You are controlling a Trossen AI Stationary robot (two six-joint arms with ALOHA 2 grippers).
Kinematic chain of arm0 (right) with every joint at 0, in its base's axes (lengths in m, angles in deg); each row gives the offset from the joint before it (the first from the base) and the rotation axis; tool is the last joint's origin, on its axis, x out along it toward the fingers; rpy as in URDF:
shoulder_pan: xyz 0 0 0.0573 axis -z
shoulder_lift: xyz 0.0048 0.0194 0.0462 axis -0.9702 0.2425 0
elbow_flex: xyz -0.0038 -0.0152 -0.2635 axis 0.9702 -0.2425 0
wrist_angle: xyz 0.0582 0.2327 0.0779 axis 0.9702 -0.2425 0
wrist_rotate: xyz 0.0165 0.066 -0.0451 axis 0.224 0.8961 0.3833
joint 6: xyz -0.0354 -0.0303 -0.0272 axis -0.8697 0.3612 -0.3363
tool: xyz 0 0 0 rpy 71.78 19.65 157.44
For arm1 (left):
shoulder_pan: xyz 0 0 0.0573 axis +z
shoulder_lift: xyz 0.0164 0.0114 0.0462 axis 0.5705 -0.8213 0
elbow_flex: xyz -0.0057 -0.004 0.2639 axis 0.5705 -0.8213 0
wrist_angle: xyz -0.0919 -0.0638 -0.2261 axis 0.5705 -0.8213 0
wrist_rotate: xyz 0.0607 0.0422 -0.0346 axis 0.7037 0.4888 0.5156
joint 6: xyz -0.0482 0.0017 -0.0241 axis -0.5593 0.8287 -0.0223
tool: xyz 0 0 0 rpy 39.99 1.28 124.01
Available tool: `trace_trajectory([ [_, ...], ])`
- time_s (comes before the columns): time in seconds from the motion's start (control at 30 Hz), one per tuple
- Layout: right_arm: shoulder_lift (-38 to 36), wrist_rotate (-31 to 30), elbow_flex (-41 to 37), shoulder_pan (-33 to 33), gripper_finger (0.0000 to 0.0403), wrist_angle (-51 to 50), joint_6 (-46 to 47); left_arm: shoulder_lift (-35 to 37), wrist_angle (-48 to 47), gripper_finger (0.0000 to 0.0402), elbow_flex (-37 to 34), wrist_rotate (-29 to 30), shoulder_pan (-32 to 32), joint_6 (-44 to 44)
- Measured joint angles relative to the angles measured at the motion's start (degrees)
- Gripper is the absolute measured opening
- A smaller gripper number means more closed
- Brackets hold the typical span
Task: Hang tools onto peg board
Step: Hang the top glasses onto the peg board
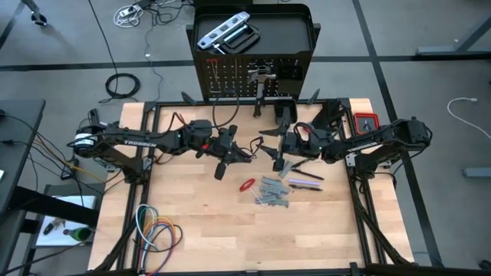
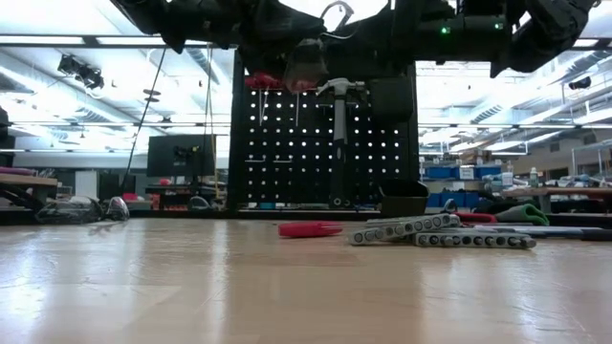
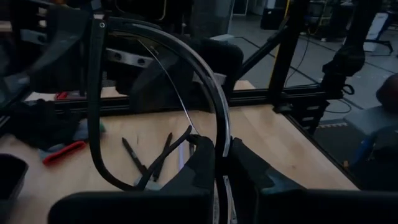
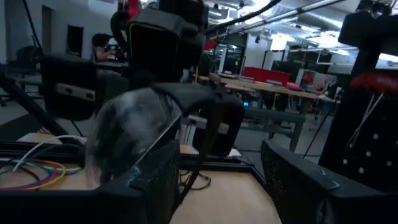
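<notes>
Just before the peg board (image 1: 253,77), the left gripper (image 3: 221,155) is clamped on safety glasses (image 3: 155,93), right gripper (image 1: 280,149) open alongside; grey beams (image 1: 272,192) lie nearer on the tabletop (image 1: 199,222). Thin frame could slip.

Overhead looks straight down; low looks level across the table (image 2: 191,287); wrists sit close.
</notes>
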Motion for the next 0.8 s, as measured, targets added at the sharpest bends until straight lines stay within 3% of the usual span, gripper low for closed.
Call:
trace_trajectory([
  [0.33,4.3,-3.7,1.3,2.0,0.0229,-0.4,0.5,-2.1,0.5,0.0027,0.0,0.0,-0.8,-1.1],
  [0.47,5.0,2.1,1.3,1.6,0.0229,-3.5,-1.1,-2.1,0.3,0.0027,0.0,-1.7,-0.8,-1.5],
  [0.67,-2.2,7.1,1.3,1.5,0.0226,-20.2,-7.8,-1.2,-2.3,0.0028,0.0,-17.0,0.5,-9.6],
  [0.8,-6.4,13.7,1.3,-0.9,0.0221,-25.5,-12.8,-1.3,-7.5,0.0028,0.0,-17.8,1.4,-11.4],
])
